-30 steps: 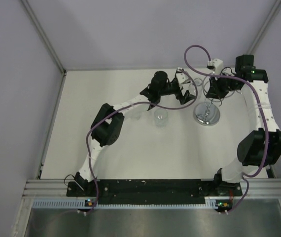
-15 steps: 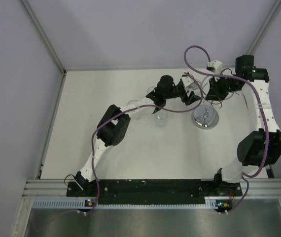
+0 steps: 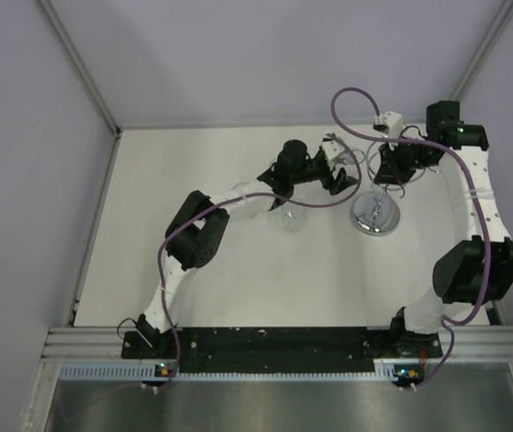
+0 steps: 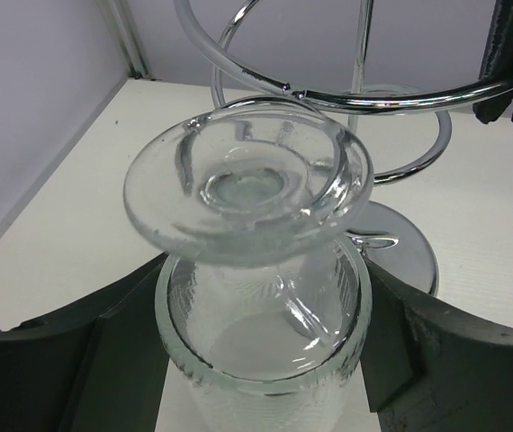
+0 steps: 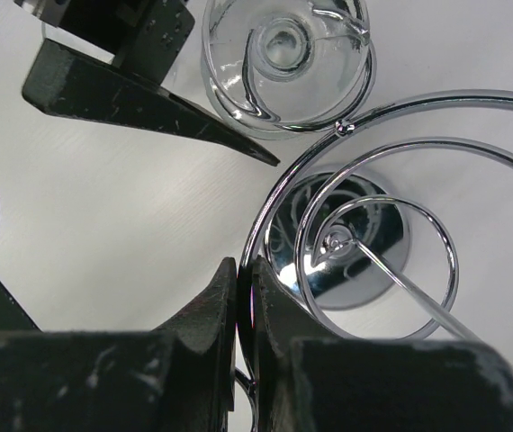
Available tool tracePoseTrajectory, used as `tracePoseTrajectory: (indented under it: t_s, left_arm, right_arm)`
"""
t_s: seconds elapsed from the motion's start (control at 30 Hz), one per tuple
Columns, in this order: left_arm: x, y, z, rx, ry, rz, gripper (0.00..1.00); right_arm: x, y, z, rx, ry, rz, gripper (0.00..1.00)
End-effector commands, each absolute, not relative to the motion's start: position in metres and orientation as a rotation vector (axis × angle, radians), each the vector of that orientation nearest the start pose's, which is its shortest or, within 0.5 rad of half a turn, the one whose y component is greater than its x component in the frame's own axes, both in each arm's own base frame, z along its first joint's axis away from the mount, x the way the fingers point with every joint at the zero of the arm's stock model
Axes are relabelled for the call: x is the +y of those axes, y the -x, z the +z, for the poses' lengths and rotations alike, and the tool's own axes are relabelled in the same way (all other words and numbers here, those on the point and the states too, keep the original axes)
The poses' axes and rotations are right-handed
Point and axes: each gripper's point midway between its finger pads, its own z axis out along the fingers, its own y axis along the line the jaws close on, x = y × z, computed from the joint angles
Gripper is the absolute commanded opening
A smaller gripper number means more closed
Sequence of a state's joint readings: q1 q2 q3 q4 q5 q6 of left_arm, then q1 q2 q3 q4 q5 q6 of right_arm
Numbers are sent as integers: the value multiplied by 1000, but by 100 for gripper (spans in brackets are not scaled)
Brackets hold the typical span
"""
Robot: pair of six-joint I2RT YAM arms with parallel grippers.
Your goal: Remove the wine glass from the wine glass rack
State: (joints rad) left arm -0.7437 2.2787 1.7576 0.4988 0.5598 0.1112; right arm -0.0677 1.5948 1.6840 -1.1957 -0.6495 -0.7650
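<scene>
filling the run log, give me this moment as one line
left hand: shut on wine glass bowl | right hand: shut on wine glass rack wire | glass: inverted, foot in rack loop

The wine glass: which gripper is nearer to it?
Left. The left gripper is closed on the bowl of the wine glass; the right gripper is pinched on a wire loop of the wine glass rack, beside the glass.
</scene>
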Motion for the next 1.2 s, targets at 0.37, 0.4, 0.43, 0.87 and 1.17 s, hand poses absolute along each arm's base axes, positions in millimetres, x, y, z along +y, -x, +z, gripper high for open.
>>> tracePoseTrajectory:
  t_s: [0.37,0.4,0.43,0.87,1.17]
  left_arm:
    - [-470,-422,289,1119,-951,-850,0]
    - [-472,-422,290,1115,-952,-863,0]
    - [-475,-422,292,1101,-953,-870,0]
    - [-496,-446,310,1053,-720,-839,0]
    - [-467,-487,321,1088,-488,-719,0]
  right_arm:
    - [46,-392,298,1944,853,200,0]
    - [52,-389,299,1937,857,243,0]
    - [56,-385,300,1931,866,277,0]
    - [52,-386,292,2043,633,328,0]
    - [56,-405,297,2091,488,374,0]
